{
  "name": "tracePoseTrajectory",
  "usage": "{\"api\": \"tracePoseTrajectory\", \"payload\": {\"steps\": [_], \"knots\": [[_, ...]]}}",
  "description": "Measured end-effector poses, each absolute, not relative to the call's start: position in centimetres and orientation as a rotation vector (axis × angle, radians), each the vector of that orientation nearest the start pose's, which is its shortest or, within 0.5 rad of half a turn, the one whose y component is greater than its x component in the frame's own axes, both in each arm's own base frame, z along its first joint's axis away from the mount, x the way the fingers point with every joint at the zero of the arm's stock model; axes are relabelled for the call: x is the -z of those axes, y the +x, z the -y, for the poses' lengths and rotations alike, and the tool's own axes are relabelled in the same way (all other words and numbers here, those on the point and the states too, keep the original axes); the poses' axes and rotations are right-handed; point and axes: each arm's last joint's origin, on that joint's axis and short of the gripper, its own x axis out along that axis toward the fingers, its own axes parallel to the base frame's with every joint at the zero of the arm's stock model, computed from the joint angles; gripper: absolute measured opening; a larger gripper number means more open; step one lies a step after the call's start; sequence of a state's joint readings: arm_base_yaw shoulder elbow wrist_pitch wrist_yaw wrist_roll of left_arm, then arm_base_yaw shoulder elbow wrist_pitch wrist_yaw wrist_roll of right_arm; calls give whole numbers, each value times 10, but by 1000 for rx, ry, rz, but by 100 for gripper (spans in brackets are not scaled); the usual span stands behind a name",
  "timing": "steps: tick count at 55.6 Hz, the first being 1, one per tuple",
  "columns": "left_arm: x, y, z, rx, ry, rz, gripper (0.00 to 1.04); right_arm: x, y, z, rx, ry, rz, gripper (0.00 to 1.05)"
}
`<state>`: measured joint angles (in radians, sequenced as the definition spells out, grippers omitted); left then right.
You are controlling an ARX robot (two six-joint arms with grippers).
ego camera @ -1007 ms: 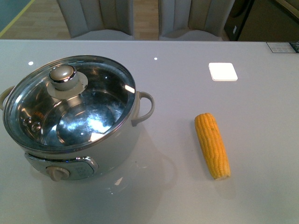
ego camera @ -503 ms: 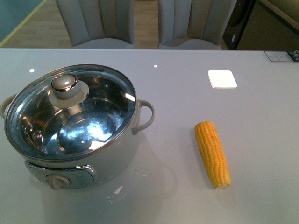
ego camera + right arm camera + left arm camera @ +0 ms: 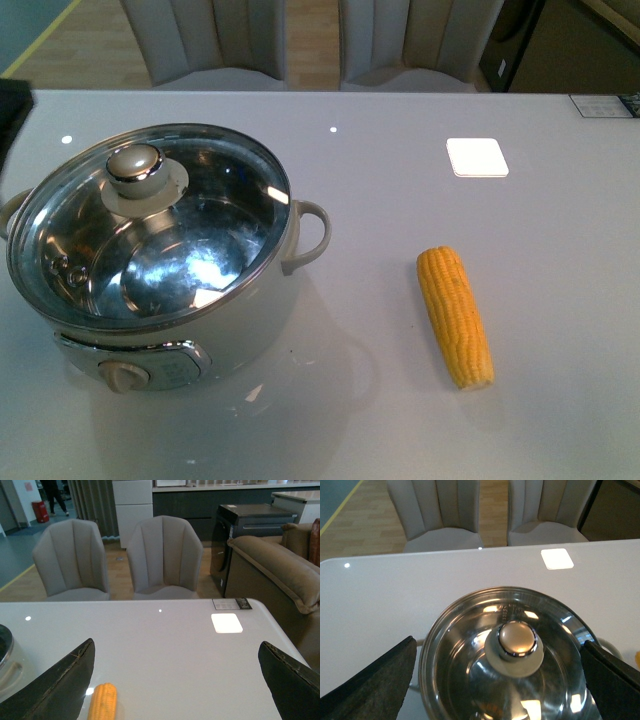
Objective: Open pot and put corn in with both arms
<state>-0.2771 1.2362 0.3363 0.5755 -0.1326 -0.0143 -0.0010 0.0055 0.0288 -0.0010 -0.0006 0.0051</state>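
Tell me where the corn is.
In the front view the corn lies on the table right of the pot, apart from it, nearer than the white square.

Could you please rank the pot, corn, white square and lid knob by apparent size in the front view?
Cream-white round electric pot
Yellow corn cob
Flat white square and shiny metal lid knob look alike; the square lies farther away.

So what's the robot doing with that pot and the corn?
Nothing is being held yet. The pot sits on the table with its glass lid on. The corn lies on the table to the pot's right, apart from it. The left gripper hovers open but not yet over the pot, and the right gripper is open but held back from the corn.
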Motion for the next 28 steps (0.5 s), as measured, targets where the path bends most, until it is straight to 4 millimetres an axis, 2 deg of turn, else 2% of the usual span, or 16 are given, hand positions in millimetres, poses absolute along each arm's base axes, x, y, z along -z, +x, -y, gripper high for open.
{"api": "tracePoseTrajectory", "payload": {"steps": [8,11,18,28], "knots": [[-147,255,76,127,75,-313,98,-173,96,0,1,5,22,96],[-140,262,79,126,77,-318,98,-173,96,0,1,5,22,96],[-113,290,88,93,71,-351,98,-173,96,0,1,5,22,96],[-92,311,98,66,38,-385,98,-173,96,0,1,5,22,96]]}}
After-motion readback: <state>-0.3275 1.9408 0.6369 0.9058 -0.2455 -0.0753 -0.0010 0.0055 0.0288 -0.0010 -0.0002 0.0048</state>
